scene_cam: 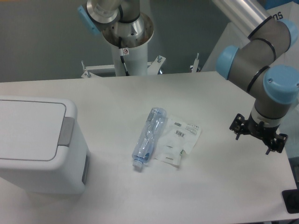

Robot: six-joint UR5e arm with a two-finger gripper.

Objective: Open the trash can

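Note:
The trash can is a large white boxy bin at the table's left front. Its flat lid lies down flat, with a grey push tab on its right edge and a grey panel on the side below. My gripper hangs at the far right of the table, well away from the bin, below the blue-capped wrist. Its two fingers show below the black mount, standing wide apart. Nothing is seen held.
A crushed clear plastic bottle lies on its side in the middle of the table, next to a clear labelled plastic bag. The arm's base column stands at the back edge. The table's right edge is near the gripper.

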